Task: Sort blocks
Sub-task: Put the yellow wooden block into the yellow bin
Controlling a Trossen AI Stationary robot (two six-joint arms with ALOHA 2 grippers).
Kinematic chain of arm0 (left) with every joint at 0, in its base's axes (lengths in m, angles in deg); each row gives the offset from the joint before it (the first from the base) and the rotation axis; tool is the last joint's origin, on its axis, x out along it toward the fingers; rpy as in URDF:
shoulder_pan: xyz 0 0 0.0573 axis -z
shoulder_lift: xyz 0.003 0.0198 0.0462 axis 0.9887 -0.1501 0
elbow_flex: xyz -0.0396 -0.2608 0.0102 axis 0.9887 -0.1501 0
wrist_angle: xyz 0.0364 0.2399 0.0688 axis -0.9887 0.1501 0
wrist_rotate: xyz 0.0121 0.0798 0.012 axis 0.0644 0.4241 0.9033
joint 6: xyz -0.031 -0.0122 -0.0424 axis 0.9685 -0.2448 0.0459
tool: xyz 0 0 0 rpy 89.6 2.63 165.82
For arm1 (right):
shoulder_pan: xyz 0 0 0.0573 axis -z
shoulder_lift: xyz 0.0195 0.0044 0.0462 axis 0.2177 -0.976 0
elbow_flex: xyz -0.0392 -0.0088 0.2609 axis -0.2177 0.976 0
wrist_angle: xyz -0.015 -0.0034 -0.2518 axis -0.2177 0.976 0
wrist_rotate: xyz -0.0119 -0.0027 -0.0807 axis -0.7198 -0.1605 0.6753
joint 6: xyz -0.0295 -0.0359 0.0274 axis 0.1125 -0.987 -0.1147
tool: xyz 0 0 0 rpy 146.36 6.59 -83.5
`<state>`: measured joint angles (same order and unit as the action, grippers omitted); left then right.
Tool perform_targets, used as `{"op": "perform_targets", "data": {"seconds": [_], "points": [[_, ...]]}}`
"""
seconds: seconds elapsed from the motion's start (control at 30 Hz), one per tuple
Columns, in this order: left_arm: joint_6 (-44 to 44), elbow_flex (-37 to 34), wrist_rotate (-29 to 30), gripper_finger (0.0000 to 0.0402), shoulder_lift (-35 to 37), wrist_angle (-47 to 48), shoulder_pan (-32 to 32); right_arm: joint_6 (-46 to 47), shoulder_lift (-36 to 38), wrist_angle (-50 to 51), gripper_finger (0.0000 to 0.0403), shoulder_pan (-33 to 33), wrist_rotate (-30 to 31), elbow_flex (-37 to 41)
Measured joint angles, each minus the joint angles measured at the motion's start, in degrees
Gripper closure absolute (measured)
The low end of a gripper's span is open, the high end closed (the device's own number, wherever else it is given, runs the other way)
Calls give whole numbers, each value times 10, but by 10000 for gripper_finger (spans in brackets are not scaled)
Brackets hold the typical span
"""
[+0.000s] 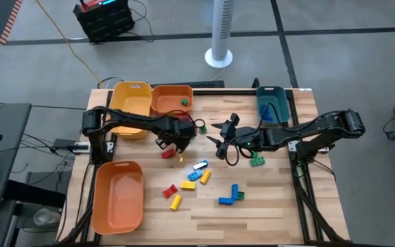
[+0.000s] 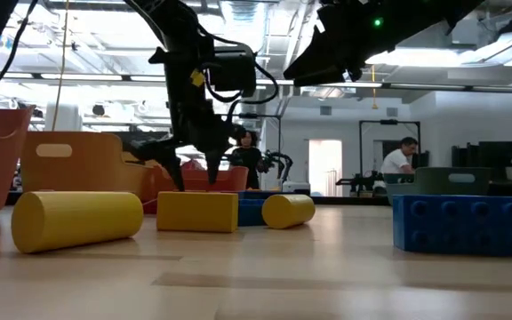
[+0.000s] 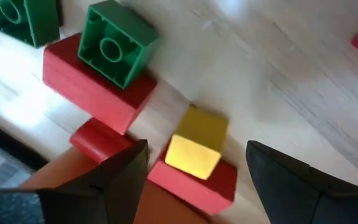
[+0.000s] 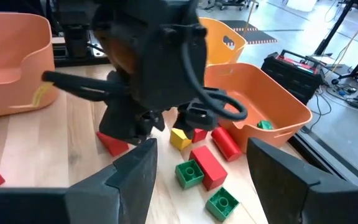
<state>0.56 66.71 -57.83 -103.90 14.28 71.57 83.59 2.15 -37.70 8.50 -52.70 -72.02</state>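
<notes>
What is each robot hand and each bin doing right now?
Left hand: open, over a yellow block.
Right hand: open, holding nothing.
Orange bin at the back: has one green block inside.
Big orange bin: no blocks inside.

left claw (image 1: 172, 147) spread, right claw (image 1: 218, 138) spread

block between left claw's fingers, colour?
Yellow block, sitting beside a red one; left wrist view shows it best.
</notes>
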Motion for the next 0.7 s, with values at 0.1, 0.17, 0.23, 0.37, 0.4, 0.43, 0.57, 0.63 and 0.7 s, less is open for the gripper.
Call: {"op": "perform_targets", "data": {"seconds": [0.1,0.17,0.23,0.37,0.4,0.43,0.57,0.63,0.7], "points": [[-13,0,-27,134,0,7,-11,0,0,0,143,-1,0,0],[-23,0,-30,134,0,5,-14,-1,0,0,143,-1,0,0],[-42,0,-33,134,0,5,-16,-3,0,0,143,-1,0,0],[-86,0,-51,146,-6,6,-25,-3,0,-2,143,-1,0,0],[-97,0,-50,151,-9,7,-28,-3,0,-2,143,-1,0,0],[-104,0,-47,155,-13,10,-31,-3,0,-2,143,-3,0,0],[-121,-1,-25,167,-28,-13,-31,-4,0,-5,143,-5,0,0],[-121,-1,-20,171,-28,-21,-30,-5,0,-5,143,-4,0,0],[-123,0,-20,177,-27,-22,-30,-5,0,-4,143,-4,0,0]]}}
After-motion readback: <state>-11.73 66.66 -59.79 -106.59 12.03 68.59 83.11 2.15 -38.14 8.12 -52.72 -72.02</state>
